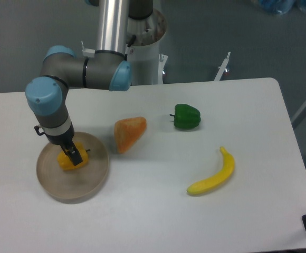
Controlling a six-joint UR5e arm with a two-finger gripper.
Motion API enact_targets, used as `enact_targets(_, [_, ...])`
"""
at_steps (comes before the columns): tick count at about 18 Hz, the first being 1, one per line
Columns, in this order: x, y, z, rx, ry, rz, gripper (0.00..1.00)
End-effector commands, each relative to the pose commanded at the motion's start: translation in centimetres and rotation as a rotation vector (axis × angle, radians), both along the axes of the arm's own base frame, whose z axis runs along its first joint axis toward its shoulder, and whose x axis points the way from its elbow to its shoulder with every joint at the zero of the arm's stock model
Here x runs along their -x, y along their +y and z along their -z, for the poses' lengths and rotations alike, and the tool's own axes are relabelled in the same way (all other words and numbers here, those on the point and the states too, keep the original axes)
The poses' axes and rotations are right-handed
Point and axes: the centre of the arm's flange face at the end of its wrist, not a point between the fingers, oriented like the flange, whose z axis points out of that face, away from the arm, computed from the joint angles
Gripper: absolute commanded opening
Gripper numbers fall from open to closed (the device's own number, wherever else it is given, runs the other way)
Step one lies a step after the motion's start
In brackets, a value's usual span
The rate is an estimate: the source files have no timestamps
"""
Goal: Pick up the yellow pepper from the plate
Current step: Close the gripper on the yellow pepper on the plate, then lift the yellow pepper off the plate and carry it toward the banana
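Observation:
The yellow pepper (67, 163) is a small yellow-orange block lying on the tan round plate (84, 185) at the left of the table. My gripper (72, 154) hangs above the plate. Its dark fingers (75, 154) stand over the pepper and hide the pepper's top. The fingers look closed against the pepper, which still rests on the plate.
A pale orange wedge (129, 133) lies just right of the plate. A green pepper (187, 116) sits further right and a yellow banana (213, 174) lies at the front right. The arm's base column (142, 47) stands behind the table.

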Motion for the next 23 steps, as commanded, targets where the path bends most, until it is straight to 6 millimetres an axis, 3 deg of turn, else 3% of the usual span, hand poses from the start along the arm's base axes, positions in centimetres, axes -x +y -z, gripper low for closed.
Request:
enact_targets(4, [-0.2,-0.2,1.5,0.032,0.035,0.003,1.00])
enact_targets(7, [-0.1,0.2,1.3,0.022,0.039,0.010,1.00])
enact_targets(8, [0.0,0.2,1.0,0.019,0.038,0.010,0.69])
enact_targets(9, [0.0,0.2,0.5,0.011,0.039,0.010,0.47])
enact_targets(10, [0.1,0.2,0.4,0.011,0.040,0.008,0.35])
enact_targets(11, [0.1,0.1,0.0,0.007,0.040,0.008,0.30])
enact_targets(13, [0.6,0.3,-0.9,-0.006,0.043,0.002,0.29])
enact_targets(15, [1.6,-0.1,-3.0,-0.032,0.040,-0.015,0.29])
enact_targets(18, [4.3,-1.4,-6.7,-0.053,0.038,-0.073,0.34])
enact_targets(23, [11.0,-3.6,-9.5,-0.028,-0.011,-0.172,0.33])
